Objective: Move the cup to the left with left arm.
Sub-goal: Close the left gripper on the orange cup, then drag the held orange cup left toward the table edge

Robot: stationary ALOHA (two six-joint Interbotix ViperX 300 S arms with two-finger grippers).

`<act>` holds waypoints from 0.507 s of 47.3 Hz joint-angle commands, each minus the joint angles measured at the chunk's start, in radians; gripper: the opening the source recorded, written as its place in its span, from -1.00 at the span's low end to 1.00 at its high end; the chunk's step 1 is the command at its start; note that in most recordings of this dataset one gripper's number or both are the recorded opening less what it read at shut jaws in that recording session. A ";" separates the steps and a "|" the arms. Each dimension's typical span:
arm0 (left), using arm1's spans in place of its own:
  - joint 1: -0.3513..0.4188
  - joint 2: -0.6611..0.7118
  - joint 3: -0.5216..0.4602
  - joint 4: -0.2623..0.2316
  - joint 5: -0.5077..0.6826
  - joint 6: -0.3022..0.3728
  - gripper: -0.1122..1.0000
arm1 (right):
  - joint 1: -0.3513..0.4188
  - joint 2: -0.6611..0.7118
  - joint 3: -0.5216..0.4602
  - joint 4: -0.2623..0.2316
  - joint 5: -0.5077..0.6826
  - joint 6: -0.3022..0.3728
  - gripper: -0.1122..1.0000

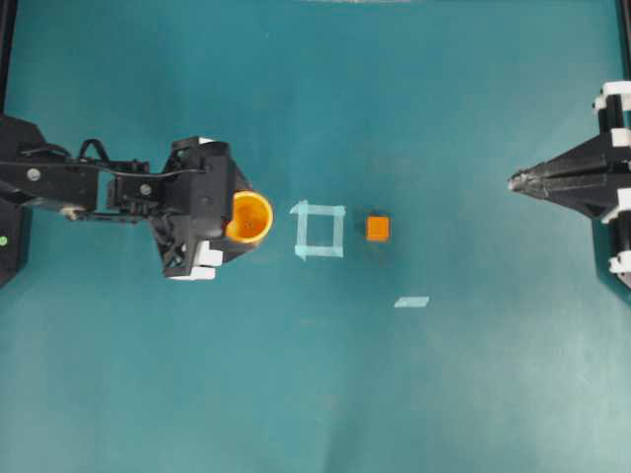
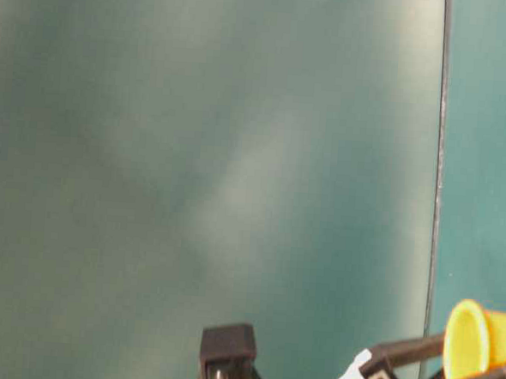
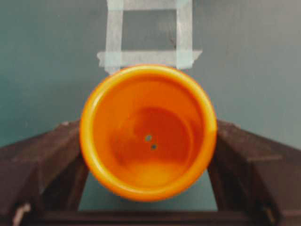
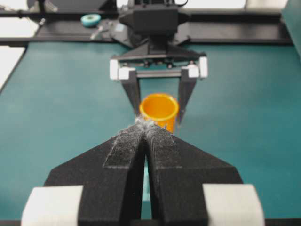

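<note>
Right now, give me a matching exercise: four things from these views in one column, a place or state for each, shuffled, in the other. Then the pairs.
Column 1
1. small round orange-yellow plastic cup
2. small orange cube
3. pale tape square outline
4. right gripper

Column 2
A. shut, at the right edge of the teal table, holding nothing
B. between the cup and the cube
C. between the fingers of the left gripper
D. just right of the tape square

Pairs: 1-C, 2-D, 3-B, 4-A
</note>
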 commanded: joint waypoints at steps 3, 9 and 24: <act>-0.011 -0.060 0.029 -0.002 -0.026 0.002 0.51 | 0.000 0.005 -0.035 0.002 -0.003 0.002 -0.81; -0.023 -0.106 0.080 -0.002 -0.043 0.000 0.51 | 0.000 0.005 -0.038 0.002 -0.003 0.002 -0.81; -0.035 -0.258 0.224 -0.003 -0.064 0.000 0.51 | 0.000 0.006 -0.040 0.002 -0.003 0.002 -0.81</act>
